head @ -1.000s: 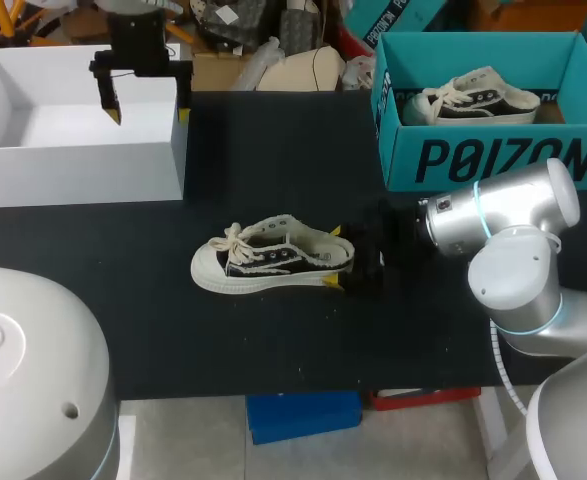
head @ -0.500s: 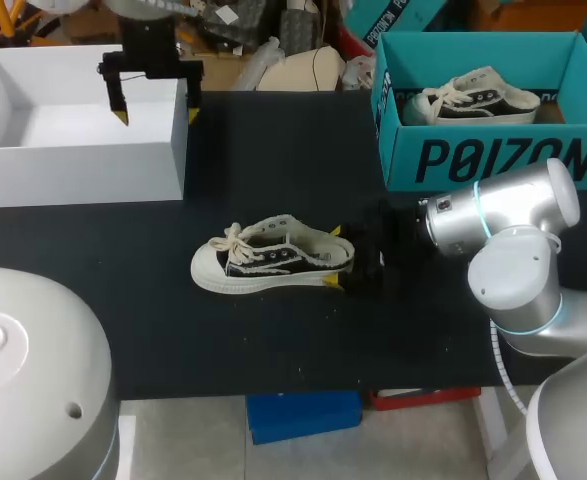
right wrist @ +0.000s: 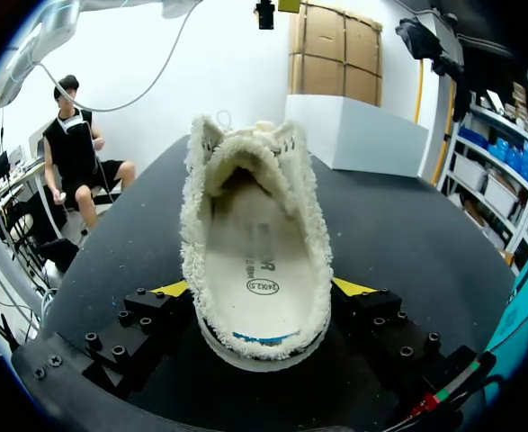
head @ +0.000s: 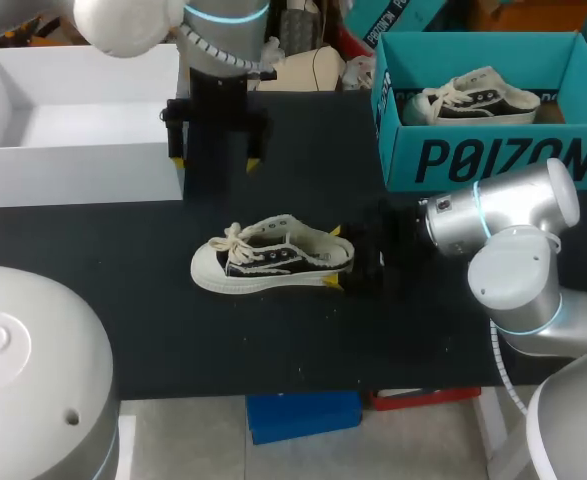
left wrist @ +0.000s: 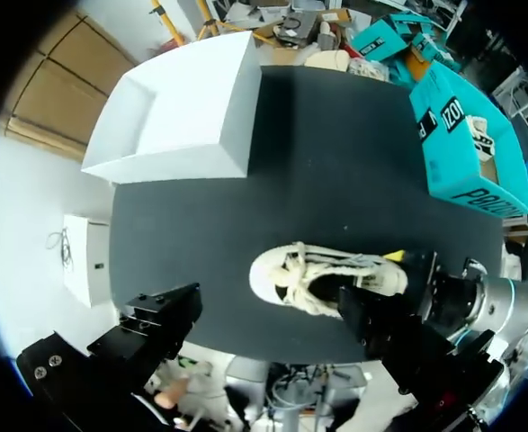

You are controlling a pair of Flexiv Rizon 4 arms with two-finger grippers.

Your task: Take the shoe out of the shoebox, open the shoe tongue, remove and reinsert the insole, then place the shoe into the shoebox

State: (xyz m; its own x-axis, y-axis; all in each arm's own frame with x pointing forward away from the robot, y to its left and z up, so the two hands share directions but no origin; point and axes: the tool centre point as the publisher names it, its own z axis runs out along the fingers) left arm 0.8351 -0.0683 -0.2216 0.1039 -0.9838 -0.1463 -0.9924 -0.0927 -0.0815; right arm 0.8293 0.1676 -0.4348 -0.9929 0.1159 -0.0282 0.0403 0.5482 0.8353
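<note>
A cream low-top shoe (head: 271, 264) with black side panels lies on its sole on the black table (head: 273, 340), toe to the left. My right gripper (head: 333, 257) is shut on the shoe's heel. In the right wrist view both yellow-tipped fingers (right wrist: 353, 287) press the fleecy collar of the shoe (right wrist: 255, 261), and the insole shows inside. My left gripper (head: 215, 161) hangs open above the table behind the shoe, holding nothing. Seen from the left wrist, the shoe (left wrist: 322, 277) lies below the wide-open left gripper (left wrist: 271, 304). The teal shoebox (head: 493, 155) stands at the back right.
A second shoe (head: 473, 97) lies inside the teal shoebox (left wrist: 466, 144). A large open white box (head: 73, 165) stands at the back left, also seen from the left wrist as the white box (left wrist: 183, 117). Bare black table lies in front of the shoe.
My left arm has swung from over the white box to the right and nearer, and now hangs over the table behind the shoe. The right arm and the shoe have not moved.
</note>
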